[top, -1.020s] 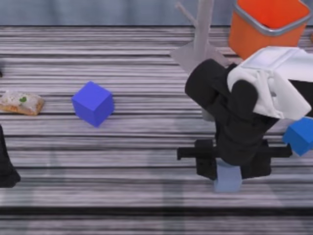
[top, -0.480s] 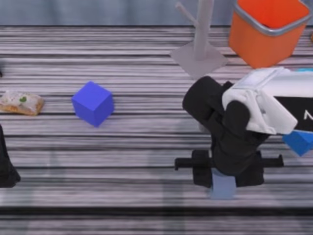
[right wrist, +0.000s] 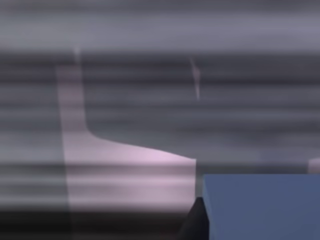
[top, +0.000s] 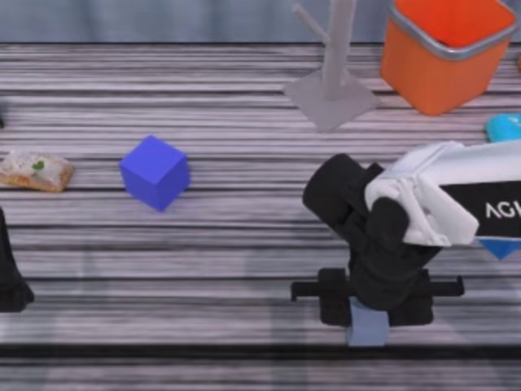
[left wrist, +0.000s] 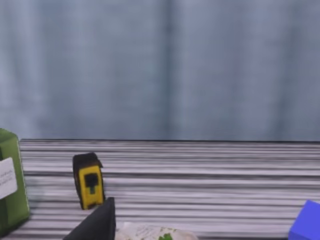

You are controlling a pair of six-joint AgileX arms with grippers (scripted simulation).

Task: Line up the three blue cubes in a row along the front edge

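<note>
My right gripper (top: 368,319) is shut on the small pale grey-blue cube (top: 366,331), holding it just behind the front edge (top: 163,352), right of centre. The right wrist view shows this cube (right wrist: 260,207) pressed against one dark finger (right wrist: 197,222). The large indigo cube (top: 155,172) rests alone on the table's left half, and its corner (left wrist: 306,222) shows in the left wrist view. Only a corner of the medium royal-blue cube (top: 498,247) shows under the right arm at the right border. My left gripper (top: 10,285) is parked at the left border, open and holding nothing.
An orange bucket (top: 444,49) and a grey branched stand (top: 330,94) are at the back right. A rounded cyan object (top: 505,128) lies by the right border. A slice of topped bread (top: 34,170) lies far left. A yellow tape measure (left wrist: 89,181) and a green box (left wrist: 10,185) stand beyond it.
My right gripper has carried the small cube toward the front edge and slightly left. The right arm has drawn back from the stand and uncovered the cyan object.
</note>
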